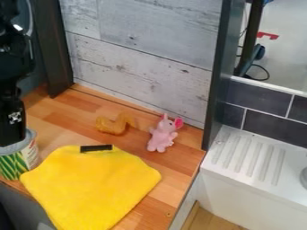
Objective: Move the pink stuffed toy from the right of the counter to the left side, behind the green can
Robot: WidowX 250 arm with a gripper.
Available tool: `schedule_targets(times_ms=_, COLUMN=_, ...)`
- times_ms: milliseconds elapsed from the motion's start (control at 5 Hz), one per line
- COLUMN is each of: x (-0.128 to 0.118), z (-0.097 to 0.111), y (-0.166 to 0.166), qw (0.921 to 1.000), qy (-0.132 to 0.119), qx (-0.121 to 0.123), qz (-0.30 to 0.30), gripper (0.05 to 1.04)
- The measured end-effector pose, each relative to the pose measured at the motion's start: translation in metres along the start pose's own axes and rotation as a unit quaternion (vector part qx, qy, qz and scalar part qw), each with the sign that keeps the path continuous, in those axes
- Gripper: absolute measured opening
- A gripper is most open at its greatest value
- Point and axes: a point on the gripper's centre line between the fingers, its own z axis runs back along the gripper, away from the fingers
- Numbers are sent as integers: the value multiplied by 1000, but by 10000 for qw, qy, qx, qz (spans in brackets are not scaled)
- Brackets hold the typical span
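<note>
The black gripper (12, 142) is seen at the left edge of the camera view, pointed downward at the open top of a can (18, 165) with a green-and-white side. Whether the gripper is wide, narrow or closed on anything cannot be told, and contact with the can's rim cannot be confirmed. The can is stood upright at the left front of the wooden counter (63, 117).

The step in hand is judged to be one of fetching the pink plush toy; a grasp is involved. For the grasp, alignment with the toy is called for, and a straight, gentle closing, so that the toy is not tipped. For the withdrawal, a vertical lift is called for, so that the toy is not dragged.

Just beside the can, a yellow cloth (90, 186) is spread flat, with a small black bar (96, 148) laid at its far edge. Sideways travel is best kept above the cloth, since it could easily be rumpled.

Farther out, an orange-brown curved object (117, 125) is set near a pink plush toy (162, 136), before the panelled wall (138, 58). To the right, past a dark upright post (214, 76), a white ridged drainboard (249, 157) is seen.
</note>
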Motion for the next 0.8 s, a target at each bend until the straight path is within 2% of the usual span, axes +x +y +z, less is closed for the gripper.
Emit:
schedule_targets(times_ms=200, x=-1, z=-4, y=-1, qw=9999, qy=70, qx=-71, qz=-5, gripper=1000)
schedule_targets(times_ms=400, x=14, z=-9, y=0, qw=9996, qy=-13, qx=-273, qz=5, gripper=1000)
schedule_targets(times_ms=600, x=45, z=-6, y=-7, qw=9984, qy=-393, qx=-389, qz=-88, gripper=1000)
schedule_targets(times_ms=800, x=78, z=-15, y=-16, qw=9970, qy=-608, qx=-469, qz=3, gripper=1000)
